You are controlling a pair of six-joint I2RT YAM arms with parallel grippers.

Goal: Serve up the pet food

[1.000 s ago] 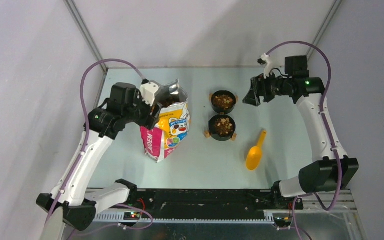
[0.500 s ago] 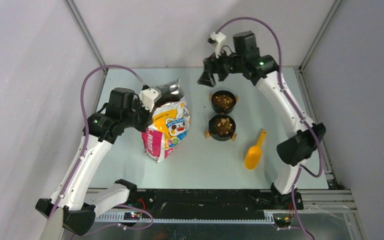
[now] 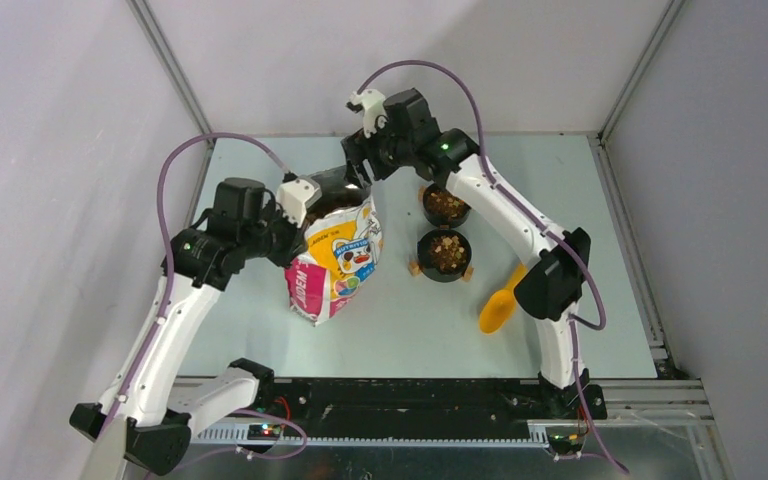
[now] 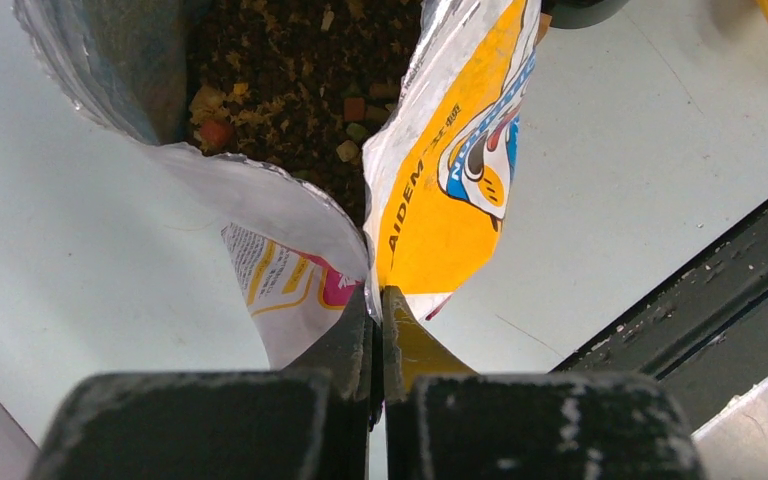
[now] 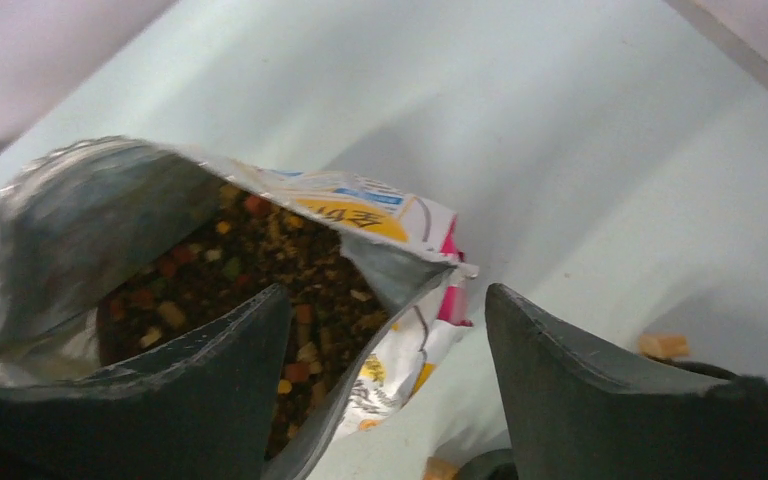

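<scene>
The pet food (image 4: pixel 290 90) fills the open cartoon-cat bag (image 3: pixel 335 260), which stands upright left of centre. More pet food (image 3: pixel 447 250) lies in two black bowls to its right. My left gripper (image 4: pixel 378 295) is shut on the bag's near-left top edge, pinching the foil between its fingers. My right gripper (image 5: pixel 385 290) hovers open over the bag's far rim (image 5: pixel 400 215), one finger above the kibble (image 5: pixel 260 260), the other outside the bag. Nothing is between the right fingers but the bag's edge below them.
The far bowl (image 3: pixel 424 205) and near bowl (image 3: pixel 422 250) sit just right of the bag. A yellow scoop (image 3: pixel 495 310) lies on the table, its handle hidden behind the right arm's elbow. Tan handles stick out from the near bowl.
My left gripper has shut on the bag's edge. The right arm has swung from the right side of the table leftward over the bowls to the bag's mouth.
</scene>
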